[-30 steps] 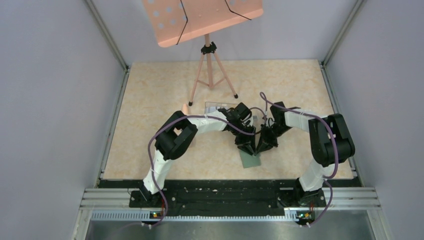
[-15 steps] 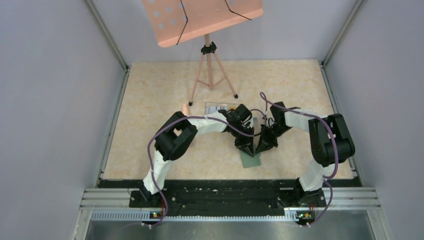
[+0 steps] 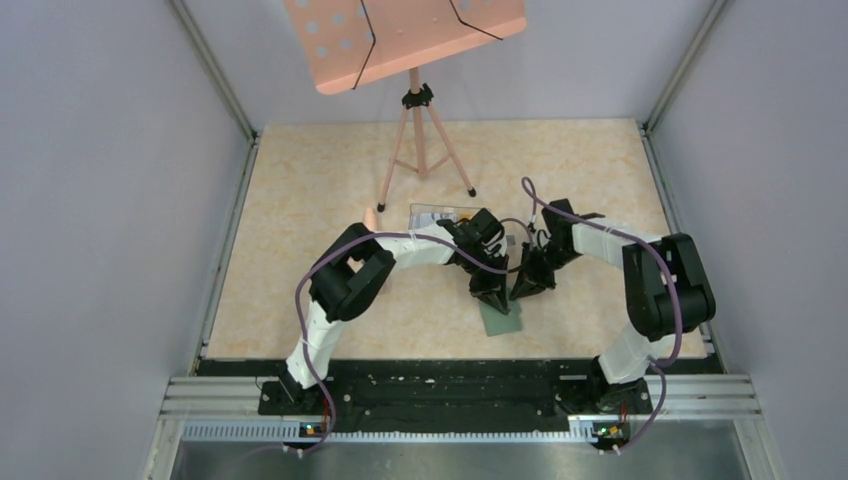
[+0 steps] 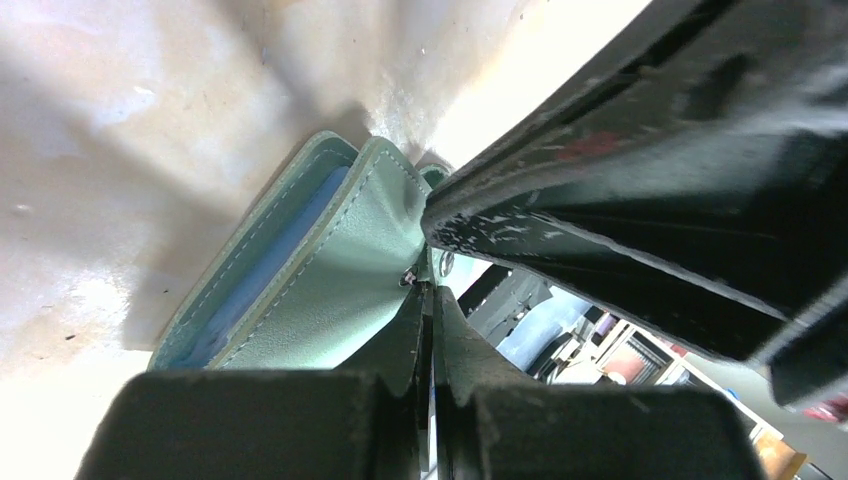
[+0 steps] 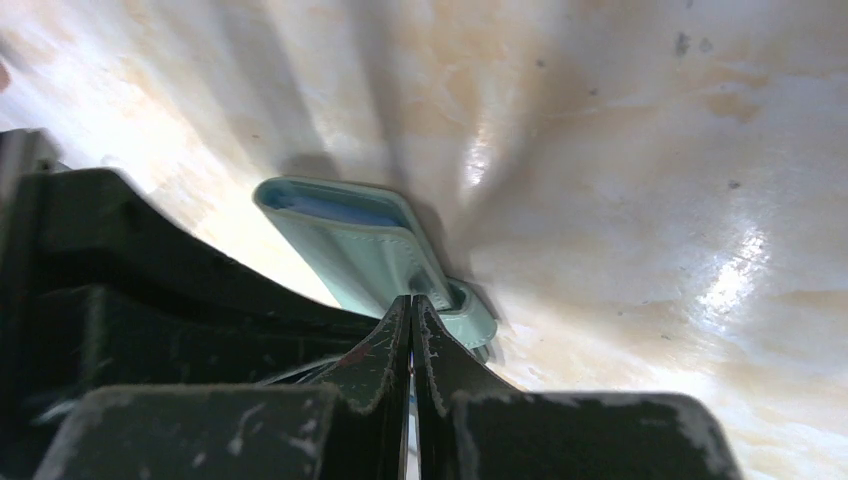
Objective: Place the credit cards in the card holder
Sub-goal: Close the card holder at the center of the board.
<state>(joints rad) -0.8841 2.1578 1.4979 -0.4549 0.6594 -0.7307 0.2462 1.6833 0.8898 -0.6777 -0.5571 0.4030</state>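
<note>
Find the card holder (image 3: 500, 320) part-open on the table (image 3: 330, 200), toward 6 o'clock from its middle. Note the left fingers (image 4: 427, 300) pinched shut on a flap at its 11 o'clock, the right fingers (image 5: 411, 305) seemingly nipping the opposite flap at 1 o'clock. Spread slowly, keeping both grips low and firm.

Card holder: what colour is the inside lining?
Blue lining, inside the sage-green card holder cover. Shows best in the left wrist view.
</note>
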